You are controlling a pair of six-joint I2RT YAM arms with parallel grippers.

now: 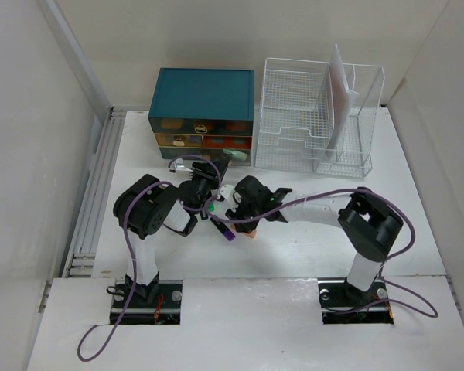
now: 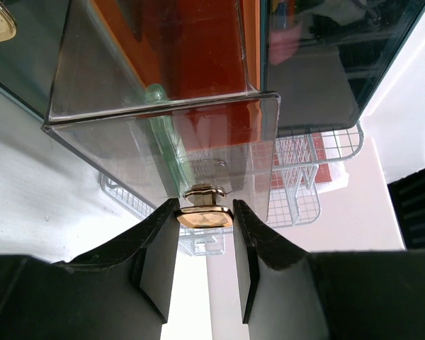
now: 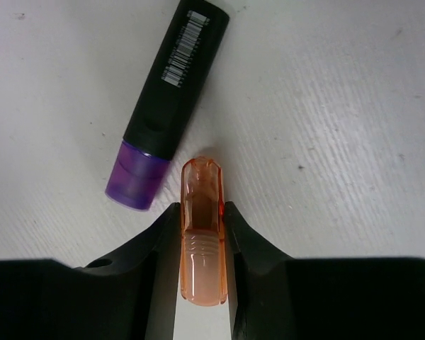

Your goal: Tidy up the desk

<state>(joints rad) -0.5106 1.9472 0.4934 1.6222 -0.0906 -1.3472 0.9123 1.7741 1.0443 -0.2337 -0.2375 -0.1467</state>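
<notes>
On the white desk (image 1: 309,255) stands a teal drawer chest (image 1: 203,94). My left gripper (image 2: 205,210) is shut on the gold handle (image 2: 206,217) of a clear drawer (image 2: 163,120) that is pulled out from the chest's bottom row; in the top view that gripper (image 1: 207,173) sits just in front of the chest. My right gripper (image 3: 202,207) points down at the desk (image 3: 326,106), with its jaws pressed on both sides of an orange translucent cap (image 3: 202,248). A black highlighter with a purple cap (image 3: 166,99) lies just beside it, apart from the fingers.
A white wire-mesh file rack (image 1: 294,124) holding a white sheet (image 1: 339,93) stands right of the chest. Grooved rails (image 1: 97,193) run along the desk's left side. Both arms meet at mid-desk, their purple cables looping around them.
</notes>
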